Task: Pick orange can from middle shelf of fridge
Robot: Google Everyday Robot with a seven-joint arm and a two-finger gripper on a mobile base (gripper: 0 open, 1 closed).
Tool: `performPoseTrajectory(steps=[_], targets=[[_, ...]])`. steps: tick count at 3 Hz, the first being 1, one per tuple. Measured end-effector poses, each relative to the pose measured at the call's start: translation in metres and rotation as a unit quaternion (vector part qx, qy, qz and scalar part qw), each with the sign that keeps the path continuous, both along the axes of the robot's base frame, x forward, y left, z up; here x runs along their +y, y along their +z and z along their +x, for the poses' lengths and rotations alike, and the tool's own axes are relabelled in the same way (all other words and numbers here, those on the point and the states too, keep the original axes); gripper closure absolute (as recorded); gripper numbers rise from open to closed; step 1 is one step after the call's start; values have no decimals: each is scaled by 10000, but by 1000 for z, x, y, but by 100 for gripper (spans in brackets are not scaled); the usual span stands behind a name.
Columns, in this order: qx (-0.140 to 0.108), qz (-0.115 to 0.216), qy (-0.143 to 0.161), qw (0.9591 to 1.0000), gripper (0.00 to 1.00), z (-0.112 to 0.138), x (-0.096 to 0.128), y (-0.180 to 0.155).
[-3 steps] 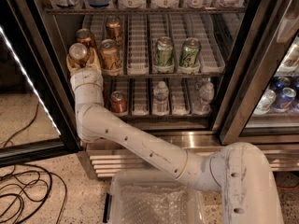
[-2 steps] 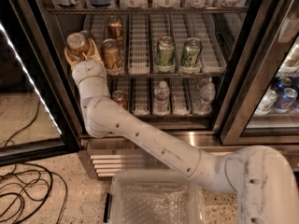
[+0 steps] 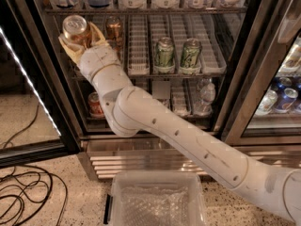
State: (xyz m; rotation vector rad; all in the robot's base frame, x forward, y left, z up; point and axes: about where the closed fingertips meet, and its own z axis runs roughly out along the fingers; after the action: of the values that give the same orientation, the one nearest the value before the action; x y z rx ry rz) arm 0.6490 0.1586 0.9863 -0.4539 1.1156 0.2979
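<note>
Noting the tool first: the tan two-finger gripper (image 3: 81, 36) sits at the upper left of the open fridge (image 3: 233, 93), a tall black-framed glass-door drinks cooler. Its fingers are clamped on either side of the small orange-gold aluminium can (image 3: 76, 25), whose silver top and pull tab face us. Change logged against the two prior views: gripper and can have travelled upward together. They started low, near the front edge of the middle shelf (image 3: 141, 51), a dark wire rack with white ribbed lane dividers, and are now well above that edge, near the shelf overhead. We read this as the can lifted free of its lane with the grasp holding. The pick looks made, and what we judge remains is backing out past the left door frame without a knock. A second orange can (image 3: 113, 29) stands on the rack just right of the gripper, and green-and-white cans (image 3: 164, 53) stand further right, well apart from it. Arm pose: the white wrist segments rise steeply under the gripper and bend at an elbow in front of the lower rack, beside a red can (image 3: 95, 103). From there a long white link runs down to the lower right corner, passing above a clear plastic bin (image 3: 157, 199) on the floor.
</note>
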Motion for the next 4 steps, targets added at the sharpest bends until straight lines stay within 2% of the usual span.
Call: performPoseTrajectory(steps=[1,2,3,4], targets=[[488,163,843,9951,100,-51,-17,-23],[1269,116,1366,9824,100,-88,-48,-71],[2111,6,1324,9685,100,-96,-107,-117],[2340,-363,1220,9639,100,-110,-157,-128]])
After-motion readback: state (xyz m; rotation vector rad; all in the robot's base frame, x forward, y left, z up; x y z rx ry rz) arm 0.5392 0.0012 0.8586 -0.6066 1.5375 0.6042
